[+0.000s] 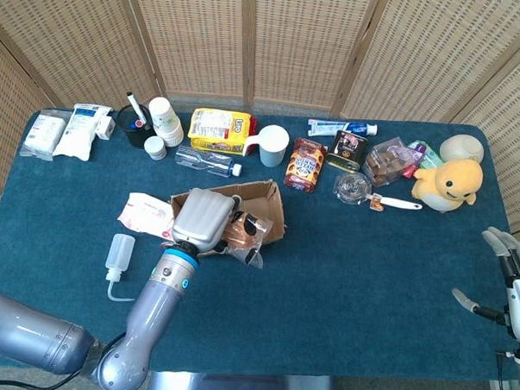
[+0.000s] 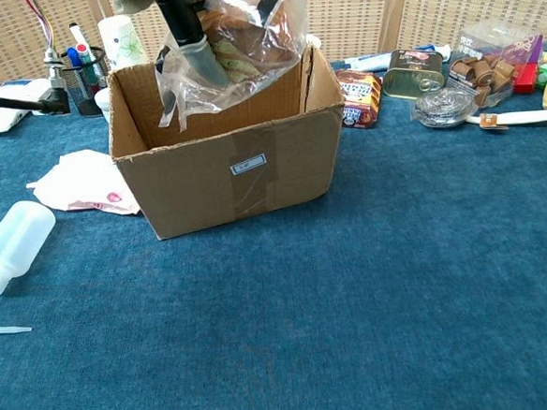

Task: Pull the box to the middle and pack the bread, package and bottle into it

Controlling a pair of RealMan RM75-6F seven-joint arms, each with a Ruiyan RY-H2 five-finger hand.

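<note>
Left robot hand (image 1: 203,220) grips the bagged bread (image 2: 243,33) above the open box (image 2: 222,143) near worktop (image 1: 343,276) centre. Package (image 1: 147,214) and bottle (image 1: 119,254) (both at the box's 9 o'clock) remain unpacked. Right robot hand (image 1: 508,284) idle, fingers apart.

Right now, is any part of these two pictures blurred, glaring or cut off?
Head view: even light, soft shadows, all sharp; the right hand is cut by the frame edge. Chest view: the bread bag over the box shows glare on its plastic; the left hand is cut off at the top edge.
</note>
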